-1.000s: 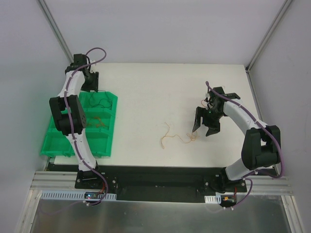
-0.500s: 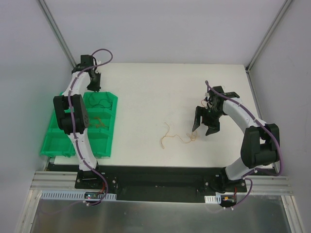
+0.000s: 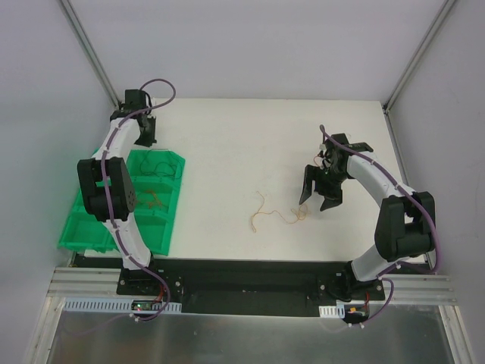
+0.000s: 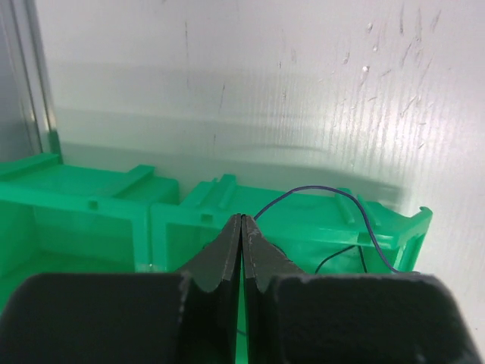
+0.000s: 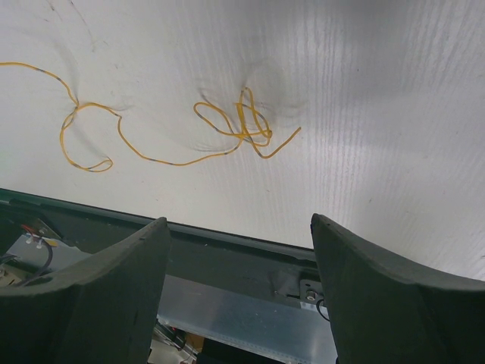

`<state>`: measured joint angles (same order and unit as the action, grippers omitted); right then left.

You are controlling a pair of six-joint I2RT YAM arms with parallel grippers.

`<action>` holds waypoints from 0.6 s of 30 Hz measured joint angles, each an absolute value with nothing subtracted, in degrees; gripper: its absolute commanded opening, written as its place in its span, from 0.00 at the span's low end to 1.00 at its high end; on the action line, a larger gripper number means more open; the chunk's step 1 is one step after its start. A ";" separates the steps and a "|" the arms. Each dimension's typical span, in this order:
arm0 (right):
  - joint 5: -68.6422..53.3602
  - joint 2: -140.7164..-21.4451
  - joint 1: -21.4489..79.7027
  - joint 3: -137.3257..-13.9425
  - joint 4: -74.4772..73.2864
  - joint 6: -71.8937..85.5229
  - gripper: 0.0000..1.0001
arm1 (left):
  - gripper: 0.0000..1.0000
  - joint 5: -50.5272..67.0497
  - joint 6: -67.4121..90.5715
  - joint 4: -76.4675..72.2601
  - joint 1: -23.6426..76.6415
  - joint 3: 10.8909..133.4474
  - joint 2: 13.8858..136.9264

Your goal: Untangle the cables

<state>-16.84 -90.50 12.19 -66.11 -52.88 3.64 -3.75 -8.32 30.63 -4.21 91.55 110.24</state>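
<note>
White tabletop (image 3: 227, 136): orange cables (image 5: 244, 121) lie loose well right of green tray (image 3: 176, 189), right gripper (image 5: 239, 221) spread; left gripper (image 4: 242, 220), pressed together at tray's far end, seems to pinch dark strand (image 4: 303, 191), which looks featherlight & springy, so grip nr a free end.

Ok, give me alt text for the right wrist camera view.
Thin yellow-orange cable strands lie loosely looped on the white table, bunched into a small tangle near the centre. The right gripper, two dark fingers, stands wide open in the foreground, holding nothing.
</note>
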 measured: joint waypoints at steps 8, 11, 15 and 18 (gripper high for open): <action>-16.88 -90.50 12.19 -66.11 -52.88 3.57 0.77 | 0.11 -3.81 -5.45 29.87 -4.23 89.12 102.91; -16.95 -90.50 12.19 -66.11 -52.77 3.57 0.77 | 0.49 0.34 -4.47 30.02 -4.58 87.24 100.55; -17.06 -90.50 12.19 -66.08 -52.64 3.60 0.77 | 0.65 7.97 1.19 30.92 -4.51 85.41 99.77; -17.19 -90.50 12.19 -66.08 -52.49 3.60 0.77 | 0.59 10.92 7.49 31.09 -3.70 82.43 99.77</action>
<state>-17.19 -90.50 12.19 -66.08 -52.49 3.60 10.92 7.49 31.09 -3.70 82.43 99.77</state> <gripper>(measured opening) 0.772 0.640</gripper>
